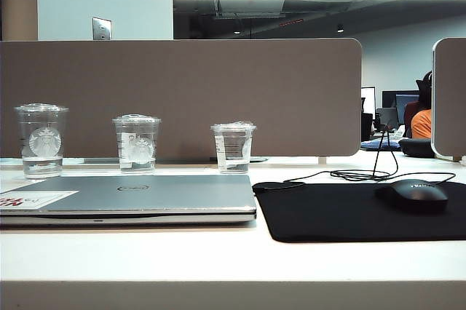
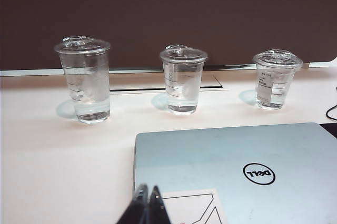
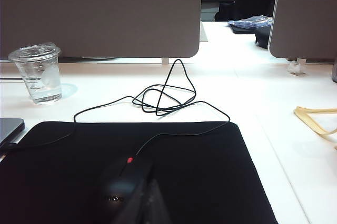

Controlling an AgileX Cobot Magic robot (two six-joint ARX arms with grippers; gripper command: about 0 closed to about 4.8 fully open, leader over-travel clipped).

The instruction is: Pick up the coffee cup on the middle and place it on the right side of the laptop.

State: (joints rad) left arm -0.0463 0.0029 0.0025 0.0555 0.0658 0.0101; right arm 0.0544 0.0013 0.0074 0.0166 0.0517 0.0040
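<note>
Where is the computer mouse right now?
In the exterior view, the black mouse sits on the right, on the black mouse pad beside the closed laptop.

coffee cup (image 1: 136,144) upright (middle of three) | behind closed laptop (image 1: 145,197)

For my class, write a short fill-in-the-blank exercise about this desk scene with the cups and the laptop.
1. The number of lidded clear cups behind the laptop is ____.
2. The laptop's lid is ____.
3. The wired mouse rests on a black ____.
4. The left gripper, above the laptop's near edge, is ____.

Missing words: three; closed; mouse pad; shut
</note>
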